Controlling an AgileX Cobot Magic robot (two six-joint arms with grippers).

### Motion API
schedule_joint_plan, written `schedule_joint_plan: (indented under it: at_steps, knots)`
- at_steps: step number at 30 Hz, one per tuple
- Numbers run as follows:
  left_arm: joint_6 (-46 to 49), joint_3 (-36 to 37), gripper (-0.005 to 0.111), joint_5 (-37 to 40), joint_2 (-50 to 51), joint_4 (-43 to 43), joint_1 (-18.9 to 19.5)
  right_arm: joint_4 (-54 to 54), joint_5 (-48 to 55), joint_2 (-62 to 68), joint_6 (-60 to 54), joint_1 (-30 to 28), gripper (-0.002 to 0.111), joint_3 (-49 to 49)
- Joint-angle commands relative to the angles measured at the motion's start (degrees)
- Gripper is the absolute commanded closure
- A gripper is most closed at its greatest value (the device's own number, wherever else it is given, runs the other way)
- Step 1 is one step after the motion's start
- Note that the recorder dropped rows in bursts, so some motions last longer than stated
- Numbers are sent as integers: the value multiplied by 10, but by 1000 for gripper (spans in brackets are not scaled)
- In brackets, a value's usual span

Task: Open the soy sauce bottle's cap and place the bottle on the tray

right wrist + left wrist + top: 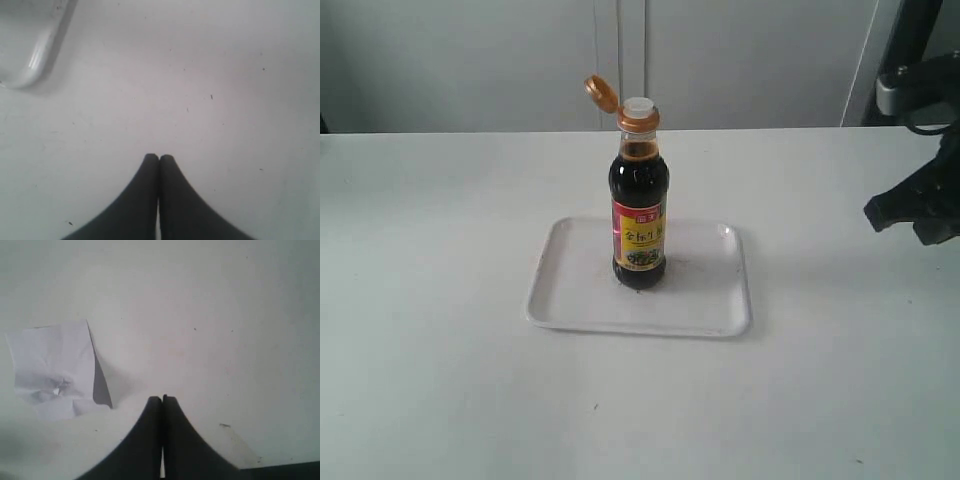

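Soy sauce bottle (pixel 639 215) upright on the white tray (pixel 565 290) mid-bench, orange cap (pixel 602 93) flipped open, left gripper (pixel 162 399) jaws clenched empty, right gripper (pixel 159 157) jaws clenched empty near the bench's right edge

Only the soy sauce bottle (pixel 639 210) stands on the tray (pixel 570 300); table (pixel 440 400) around lies bare except for a crumpled white paper.

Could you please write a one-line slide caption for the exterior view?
Soy sauce bottle upright on the white tray, cap flipped open.
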Motion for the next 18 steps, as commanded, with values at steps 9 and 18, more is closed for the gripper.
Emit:
schedule_joint_plan:
  at_steps: [9,18]
  knots:
    - [-17,145,107,-143,-165,-12,14,11,-202,-165,-7,-5,108,132]
    - [-20,229,107,-205,-263,-27,13,33,-284,-252,-7,-5,108,211]
